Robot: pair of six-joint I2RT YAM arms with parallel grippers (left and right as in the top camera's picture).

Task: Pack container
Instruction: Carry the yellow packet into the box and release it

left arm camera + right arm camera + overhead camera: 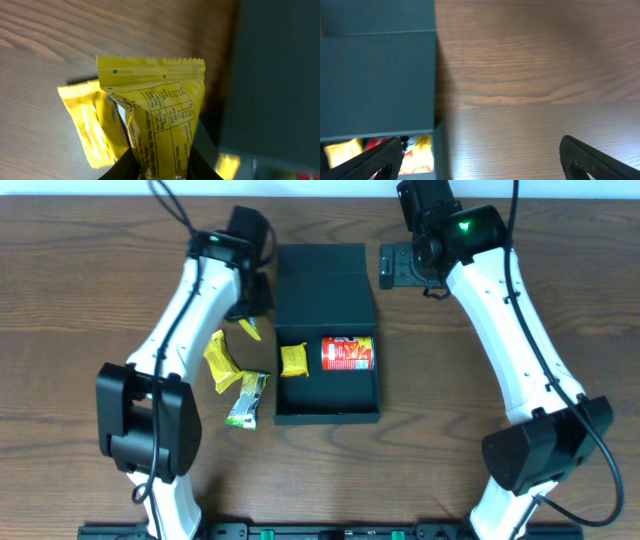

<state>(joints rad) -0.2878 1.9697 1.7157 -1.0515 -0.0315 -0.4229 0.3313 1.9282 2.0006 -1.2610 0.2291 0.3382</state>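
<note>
The dark teal container lies open at the table's middle, its flap lid folded back. Inside it are a yellow snack packet and a small red chip can. My left gripper is shut on a yellow snack packet, held above the table just left of the container's wall. My right gripper is open and empty beside the lid's right edge; the lid and the can show in the right wrist view.
Two more packets lie on the wood left of the container: a yellow one and a green-silver one. The yellow one also shows in the left wrist view.
</note>
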